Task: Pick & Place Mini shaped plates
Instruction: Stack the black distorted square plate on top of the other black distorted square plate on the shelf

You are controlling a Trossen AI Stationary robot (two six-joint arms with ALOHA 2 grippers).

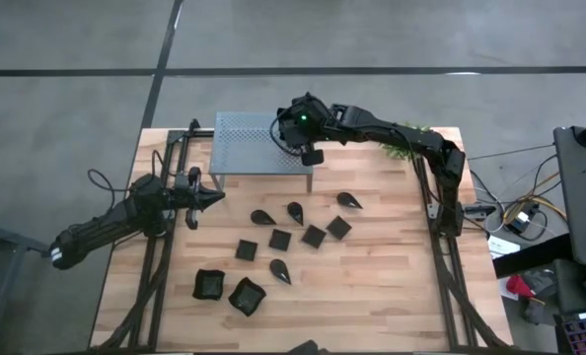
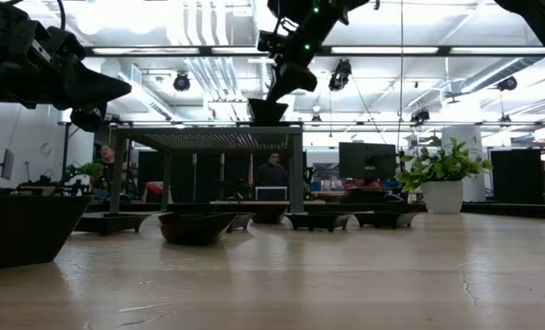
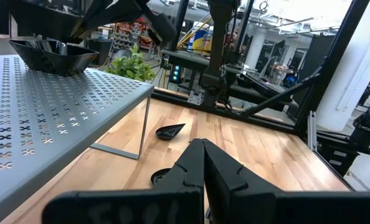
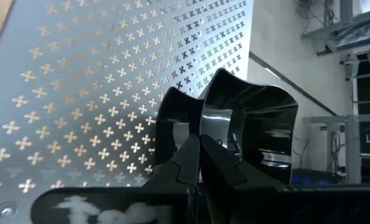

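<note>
Plates lie scattered across the wooden table [image 1: 372,286], and we read the scene from its left side across. Our left gripper [image 1: 210,197] hangs above the table's left part, beside the grey perforated shelf [image 1: 244,148], its jaws pressed together on nothing. Ahead of those closed tips lie the teardrop plates [image 1: 263,216], and behind and to one side of them, toward the table's front, sit two wavy-rimmed square plates [image 1: 209,285] just beside each other. Farther on from the left jaws, near the table's middle, we see small flat square plates [image 1: 280,239] mixed with more teardrops, each apart from the next.

Our right gripper [image 4: 200,146] reaches over the shelf's top near its right end. Its jaws are clamped on the rim of a wavy-rimmed black dish [image 4: 250,134], one finger inside the bowl and one outside. In the low view this dish [image 2: 267,111] sits directly under the jaws, at the shelf's top surface; we cannot tell whether it touches. Beyond the right arm a leafy potted plant [image 2: 442,170] stands at the table's far edge.
</note>
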